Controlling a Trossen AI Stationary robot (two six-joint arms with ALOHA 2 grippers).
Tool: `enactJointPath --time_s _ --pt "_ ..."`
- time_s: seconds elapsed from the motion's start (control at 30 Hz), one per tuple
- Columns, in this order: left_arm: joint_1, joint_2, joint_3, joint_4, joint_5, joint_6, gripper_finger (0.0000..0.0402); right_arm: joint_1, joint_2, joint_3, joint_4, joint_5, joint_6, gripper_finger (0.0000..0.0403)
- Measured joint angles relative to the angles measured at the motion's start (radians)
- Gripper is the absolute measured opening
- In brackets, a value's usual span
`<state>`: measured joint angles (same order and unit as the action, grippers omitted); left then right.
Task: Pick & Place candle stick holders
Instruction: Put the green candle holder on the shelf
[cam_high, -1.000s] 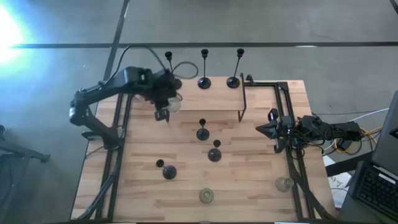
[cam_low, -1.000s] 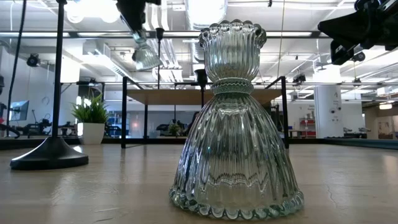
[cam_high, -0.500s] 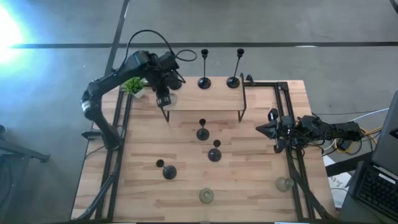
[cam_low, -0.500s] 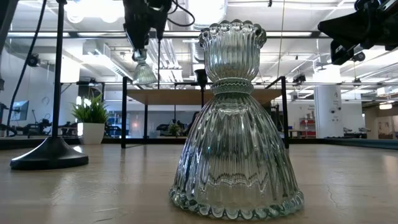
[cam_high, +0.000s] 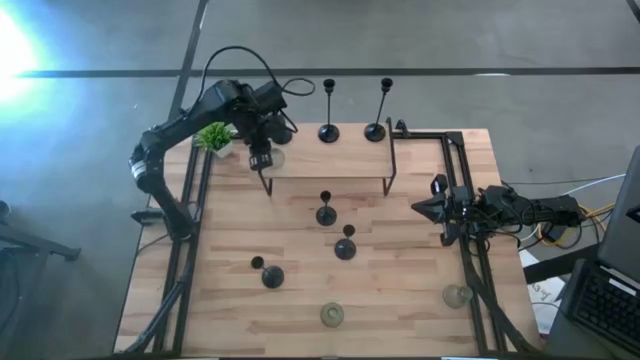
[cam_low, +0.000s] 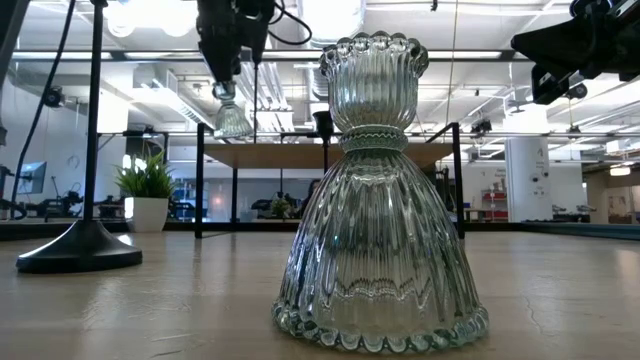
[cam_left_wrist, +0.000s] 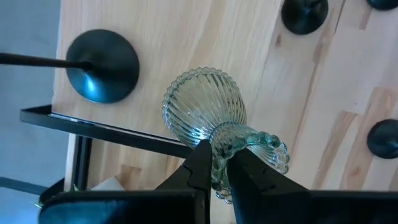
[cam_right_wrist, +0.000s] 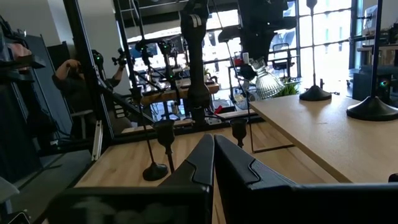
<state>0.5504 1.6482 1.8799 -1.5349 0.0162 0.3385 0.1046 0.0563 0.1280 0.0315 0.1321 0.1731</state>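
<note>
My left gripper (cam_high: 262, 157) is shut on a small clear-greenish glass candle holder (cam_high: 272, 158) above the left end of the raised wooden shelf (cam_high: 330, 160); it also shows in the low view (cam_low: 232, 118). Three tall black holders (cam_high: 328, 130) (cam_high: 375, 130) (cam_high: 281, 130) stand on the shelf by their round bases. Three shorter black holders (cam_high: 325, 213) (cam_high: 345, 247) (cam_high: 270, 275) stand on the table. Two glass holders (cam_high: 332, 315) (cam_high: 457, 295) stand near the front edge. My right gripper (cam_high: 432, 206) is shut and empty at the table's right side. My left gripper pinches the glass holder's scalloped cup top (cam_left_wrist: 221, 167) between its two fingers (cam_left_wrist: 199, 167), coming from above and pointing down. The holder hangs upright below the fingers, its flared ribbed base (cam_left_wrist: 202, 107) downward, a little above the shelf and clear of it.
A small green potted plant (cam_high: 213, 137) stands at the shelf's left end, beside the held holder. The shelf's black metal frame (cam_high: 390, 165) and a black rail (cam_high: 455, 160) run along the far right. Bare wood lies between the standing holders.
My left gripper has carried the glass holder from above the table toward the far edge, over the shelf's left end. The holder was tilted and now hangs upright. In the last half second it has stayed almost still.
</note>
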Motion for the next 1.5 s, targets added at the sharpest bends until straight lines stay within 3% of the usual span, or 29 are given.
enactJointPath --time_s 0.67,0.87,1.07,1.5 --pt "0.041 0.067 0.011 0.016 0.054 0.034 0.0033 0.000 -0.001 0.000 0.000 0.000 0.003 0.0008" --pt "0.051 0.074 0.030 0.017 0.050 0.030 0.0090 0.000 -0.001 0.000 0.000 0.000 0.003 0.0008" --pt "0.057 0.073 0.030 0.016 0.048 0.035 0.0101 0.000 -0.001 0.000 0.000 0.000 0.000 0.0008" --pt "0.065 0.072 0.030 0.043 -0.068 0.047 0.0106 0.000 -0.001 0.000 0.000 0.000 0.001 0.0008"
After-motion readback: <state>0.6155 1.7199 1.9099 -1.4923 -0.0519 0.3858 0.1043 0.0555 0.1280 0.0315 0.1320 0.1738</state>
